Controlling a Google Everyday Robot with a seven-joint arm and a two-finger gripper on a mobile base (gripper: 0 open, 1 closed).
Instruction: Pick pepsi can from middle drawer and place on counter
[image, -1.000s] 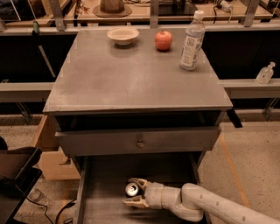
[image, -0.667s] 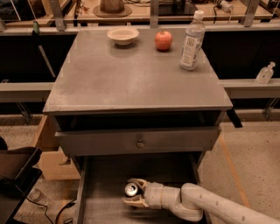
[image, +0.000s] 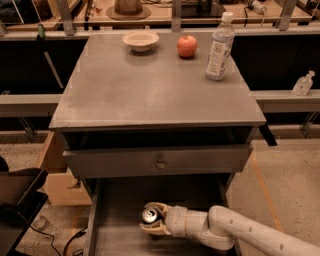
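Note:
The pepsi can (image: 149, 215) stands upright in the open middle drawer (image: 120, 240), its silver top showing. My gripper (image: 151, 219) reaches in from the lower right, and its fingers (image: 156, 206) sit around the can, one behind it and one in front. The white arm (image: 235, 234) lies across the drawer's right side. The counter (image: 150, 90) is the grey cabinet top above, with free room at its front half.
On the counter's back edge stand a small bowl (image: 140, 40), a red apple (image: 186, 46) and a clear plastic bottle (image: 219, 47). A closed drawer front with a knob (image: 160, 163) overhangs the open drawer. A cardboard box (image: 55, 175) sits at the left.

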